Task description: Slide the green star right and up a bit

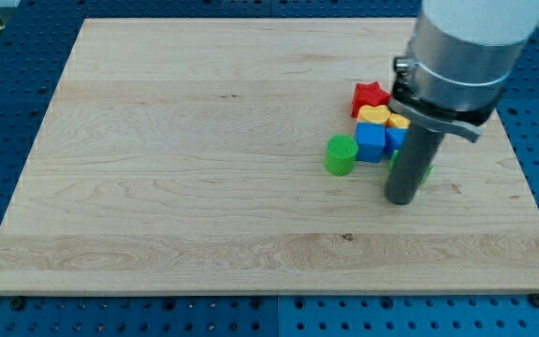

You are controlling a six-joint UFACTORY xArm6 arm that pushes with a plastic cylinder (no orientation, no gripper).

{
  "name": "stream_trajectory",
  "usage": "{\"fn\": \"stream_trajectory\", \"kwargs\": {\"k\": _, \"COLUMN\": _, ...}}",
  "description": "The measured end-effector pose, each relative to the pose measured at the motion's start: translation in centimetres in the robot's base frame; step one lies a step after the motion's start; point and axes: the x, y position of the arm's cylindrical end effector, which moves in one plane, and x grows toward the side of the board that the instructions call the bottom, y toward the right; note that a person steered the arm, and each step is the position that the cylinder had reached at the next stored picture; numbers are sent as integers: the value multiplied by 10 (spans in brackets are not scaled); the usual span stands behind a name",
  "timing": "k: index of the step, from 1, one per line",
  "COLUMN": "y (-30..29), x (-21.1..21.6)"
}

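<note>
The green star [426, 171] is mostly hidden behind my rod; only slivers of green show at the rod's right and left edges. My tip [400, 199] rests on the board at the star's lower left, touching or nearly touching it. A green cylinder [341, 154] stands to the left of the tip. A blue cube [371, 141] sits just right of the cylinder, with a second blue block [396, 137] beside it. A yellow block [373, 114] and another yellow block [399, 122] sit above them. A red star [370, 95] is at the top of the cluster.
The wooden board [204, 159] lies on a blue perforated table [7, 56]. The arm's grey body [471, 47] covers the board's upper right corner. The board's right edge is close to the cluster.
</note>
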Motion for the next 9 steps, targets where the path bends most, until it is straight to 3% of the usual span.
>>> {"fn": "stream_trajectory", "kwargs": {"k": 3, "y": 29, "x": 11}}
{"fn": "stream_trajectory", "kwargs": {"k": 5, "y": -2, "x": 23}}
{"fn": "stream_trajectory", "kwargs": {"k": 8, "y": 68, "x": 15}}
{"fn": "stream_trajectory", "kwargs": {"k": 9, "y": 29, "x": 30}}
